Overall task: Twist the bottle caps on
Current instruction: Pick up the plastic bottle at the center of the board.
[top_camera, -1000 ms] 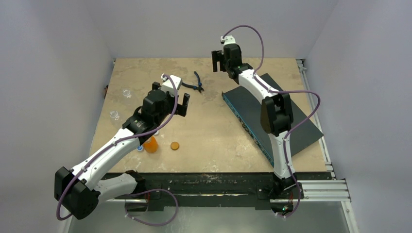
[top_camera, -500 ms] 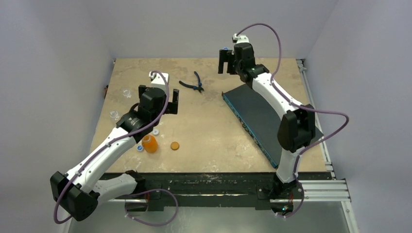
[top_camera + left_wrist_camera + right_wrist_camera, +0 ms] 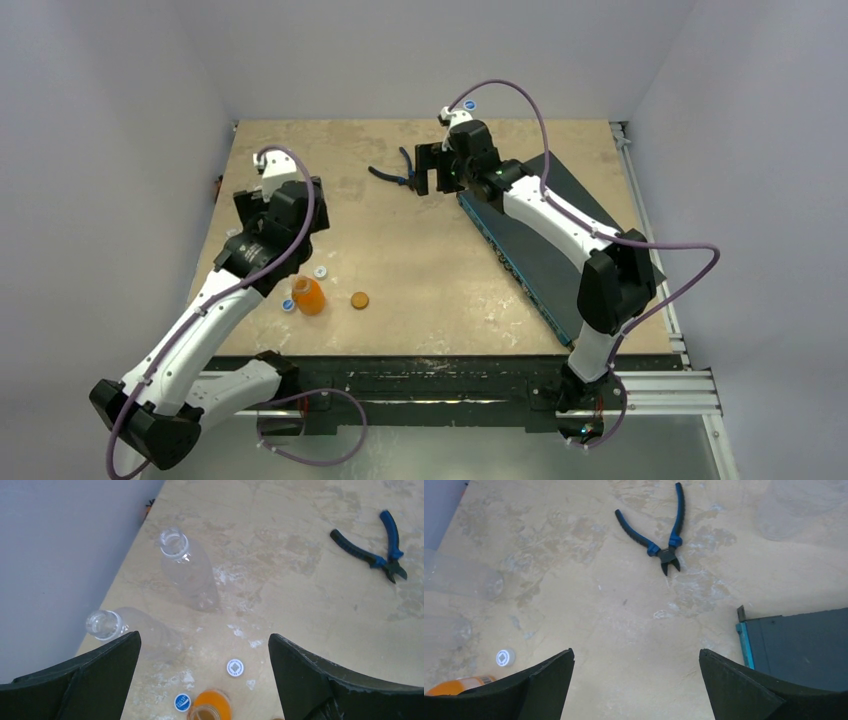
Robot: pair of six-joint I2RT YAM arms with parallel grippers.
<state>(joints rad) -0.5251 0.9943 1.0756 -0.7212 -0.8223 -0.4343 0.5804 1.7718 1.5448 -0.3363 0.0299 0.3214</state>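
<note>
Left gripper (image 3: pixel 204 642), jaws apart and empty, is hovering over two uncapped clear plastic bottles (image 3: pixel 190 575) at nine o'clock, with small round plastic caps (image 3: pixel 234 667) lying loose at seven, another already on a clear bottle at the back.

**Surfaces as I see them from my station**

The left tool (image 3: pixel 204 637) and the right tool (image 3: pixel 636 652) both have matt black plastic fingers, slightly grainy along the edges. The table (image 3: pixel 300 605) under them looks like matt, mottled beige board, scuffed with chalky white patches. Ahead of the left tool, the clear bottles (image 3: pixel 187 570) are thin see-through plastic, faintly glossy. Just beneath that tool, the orange bottle (image 3: pixel 210 707) looks smooth and shiny. The white cap (image 3: pixel 234 667) and blue cap (image 3: pixel 182 701) near it are smooth plastic. Ahead of the right tool, the pliers (image 3: pixel 659 535) have blue, rubbery-looking handles and a dull dark metal nose. To that tool's right, the dark teal slab (image 3: pixel 799 645) is matt and even.
</note>
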